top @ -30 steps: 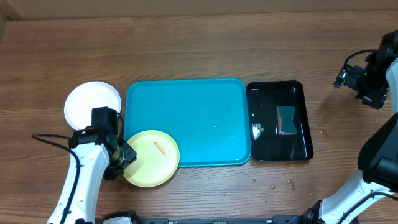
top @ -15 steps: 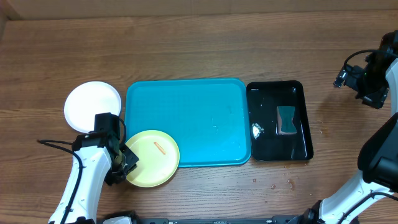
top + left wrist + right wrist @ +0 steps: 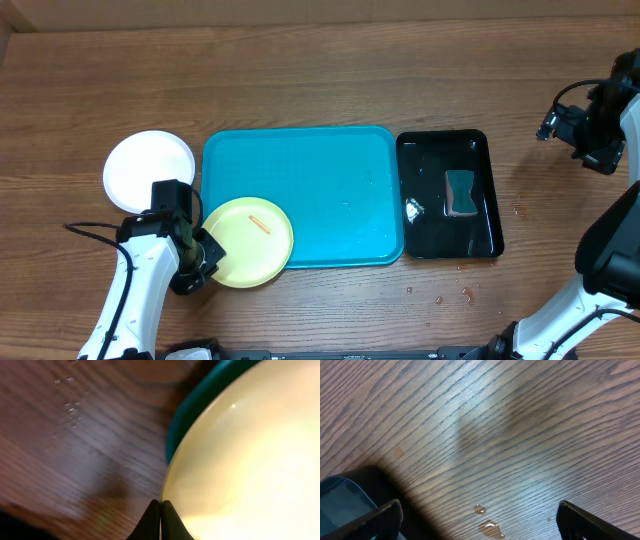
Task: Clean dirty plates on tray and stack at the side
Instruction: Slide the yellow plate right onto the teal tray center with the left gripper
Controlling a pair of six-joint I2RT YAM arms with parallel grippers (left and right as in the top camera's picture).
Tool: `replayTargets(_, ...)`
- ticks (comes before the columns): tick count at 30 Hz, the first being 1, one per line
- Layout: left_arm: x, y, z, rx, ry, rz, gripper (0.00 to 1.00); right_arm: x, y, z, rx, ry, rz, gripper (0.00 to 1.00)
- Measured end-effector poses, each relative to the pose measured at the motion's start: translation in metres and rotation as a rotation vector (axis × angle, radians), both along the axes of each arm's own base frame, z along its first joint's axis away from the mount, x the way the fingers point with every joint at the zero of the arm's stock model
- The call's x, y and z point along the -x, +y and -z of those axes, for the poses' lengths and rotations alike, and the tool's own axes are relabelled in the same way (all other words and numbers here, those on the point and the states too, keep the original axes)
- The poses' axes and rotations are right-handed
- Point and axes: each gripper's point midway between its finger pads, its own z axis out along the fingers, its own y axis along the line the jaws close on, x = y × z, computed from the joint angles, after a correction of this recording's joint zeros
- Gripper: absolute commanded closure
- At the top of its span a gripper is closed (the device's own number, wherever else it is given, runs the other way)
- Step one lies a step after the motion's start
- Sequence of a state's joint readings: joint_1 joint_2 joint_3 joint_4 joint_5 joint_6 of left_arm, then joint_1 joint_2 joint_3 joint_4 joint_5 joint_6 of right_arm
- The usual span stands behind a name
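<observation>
At the far left the white plate (image 3: 149, 170) rests on the tabletop (image 3: 320, 70), just beside the left edge of the turquoise tray (image 3: 320, 160). Nearer the robot, the left gripper (image 3: 207, 262) has its fingers (image 3: 152, 521) pressed together on the left rim of the yellow-green plate (image 3: 252, 245). The plate therefore reaches rightward from the grip, away from the arm. It lies partly over the tray's near-left corner and partly over the tabletop. An orange smear (image 3: 258, 224) on its face suggests it is not yet cleaned. Further right, well apart from the plate, the sponge (image 3: 461, 192) lies in the black tray (image 3: 425, 225). At the far right the right gripper (image 3: 479, 510) hangs over wet tabletop, fingers spread wide and empty. It is the arm nearer the sponge, so wiping likely falls to that side.
</observation>
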State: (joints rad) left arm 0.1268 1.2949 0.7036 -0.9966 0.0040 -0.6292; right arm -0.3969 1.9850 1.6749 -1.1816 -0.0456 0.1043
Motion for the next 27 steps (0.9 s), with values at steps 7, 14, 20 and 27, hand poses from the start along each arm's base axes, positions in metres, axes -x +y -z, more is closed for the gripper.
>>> replayTargets(7,-0.015,-0.013,-0.001,0.078,-0.066,0.073,0.96,0.0,0.0,0.0,0.0,-0.001,0.0,0.0)
replayTargets(14,-0.035,-0.03,-0.005,0.175,-0.159,0.112,0.96,0.0,0.0,0.0,0.0,-0.001,0.0,0.0)
replayTargets(20,-0.058,-0.043,-0.012,0.244,-0.265,0.139,0.96,0.0,0.0,0.0,0.0,0.0,-0.001,0.0)
replayTargets(27,-0.056,-0.061,-0.015,0.274,-0.259,0.205,0.96,0.0,0.0,0.0,0.0,0.0,0.0,0.0)
